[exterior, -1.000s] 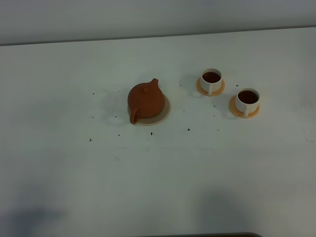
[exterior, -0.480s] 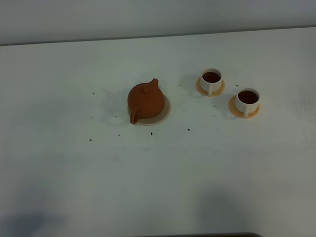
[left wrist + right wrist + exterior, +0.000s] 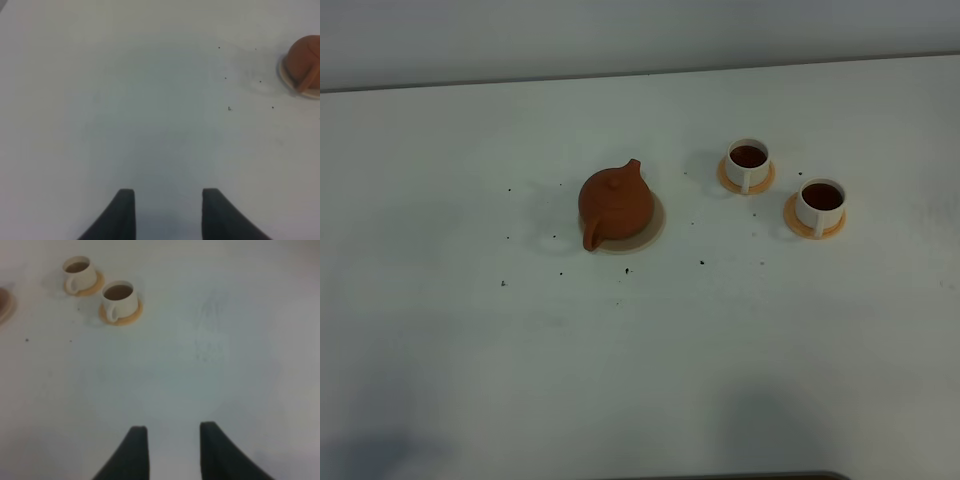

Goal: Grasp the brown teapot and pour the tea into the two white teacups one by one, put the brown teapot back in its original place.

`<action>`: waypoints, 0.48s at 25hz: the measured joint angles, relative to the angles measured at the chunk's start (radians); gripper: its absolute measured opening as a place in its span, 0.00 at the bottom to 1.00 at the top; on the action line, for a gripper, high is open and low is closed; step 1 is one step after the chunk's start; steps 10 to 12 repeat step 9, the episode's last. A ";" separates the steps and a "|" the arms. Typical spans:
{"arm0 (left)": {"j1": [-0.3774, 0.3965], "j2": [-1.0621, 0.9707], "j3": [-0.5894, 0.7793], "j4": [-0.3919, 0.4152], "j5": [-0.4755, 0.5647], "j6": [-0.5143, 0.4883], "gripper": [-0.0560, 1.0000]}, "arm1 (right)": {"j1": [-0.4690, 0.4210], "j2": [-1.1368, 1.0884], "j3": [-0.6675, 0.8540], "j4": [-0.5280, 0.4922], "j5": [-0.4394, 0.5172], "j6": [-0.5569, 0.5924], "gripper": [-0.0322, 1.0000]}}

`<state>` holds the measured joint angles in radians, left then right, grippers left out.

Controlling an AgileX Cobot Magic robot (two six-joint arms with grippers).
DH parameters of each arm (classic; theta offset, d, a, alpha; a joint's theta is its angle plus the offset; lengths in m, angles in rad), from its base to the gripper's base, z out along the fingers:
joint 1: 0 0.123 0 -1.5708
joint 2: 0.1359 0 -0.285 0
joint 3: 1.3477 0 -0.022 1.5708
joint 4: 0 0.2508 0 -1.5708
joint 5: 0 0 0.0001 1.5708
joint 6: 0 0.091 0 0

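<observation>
One round reddish-brown clay teapot (image 3: 615, 203) sits upright on its single pale beige coaster disc (image 3: 651, 229), spout toward the cups, consistent with having been returned to its place. To its right stand two small white cylindrical teacups (image 3: 748, 164) (image 3: 820, 205), each on its own orange-tan saucer (image 3: 761, 183) (image 3: 799, 226), two saucers in all; both cups hold dark reddish-brown tea (image 3: 748, 156), so pouring appears complete. The white surface (image 3: 640, 360) carries scattered dark specks. The left end effector (image 3: 167, 212) and right end effector (image 3: 172, 450) hang spread and empty, well apart from everything.
</observation>
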<state>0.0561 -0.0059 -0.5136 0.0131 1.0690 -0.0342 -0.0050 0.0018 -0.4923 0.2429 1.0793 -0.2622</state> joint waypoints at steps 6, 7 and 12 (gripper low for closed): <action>0.000 0.000 0.000 0.000 0.000 0.000 0.36 | 0.000 0.000 0.000 0.000 0.000 0.000 0.27; 0.000 0.000 0.000 0.000 0.000 0.000 0.36 | 0.000 0.000 0.000 0.000 0.000 0.000 0.27; 0.000 0.000 0.000 0.000 0.000 0.000 0.36 | 0.000 0.000 0.000 0.000 0.000 0.000 0.27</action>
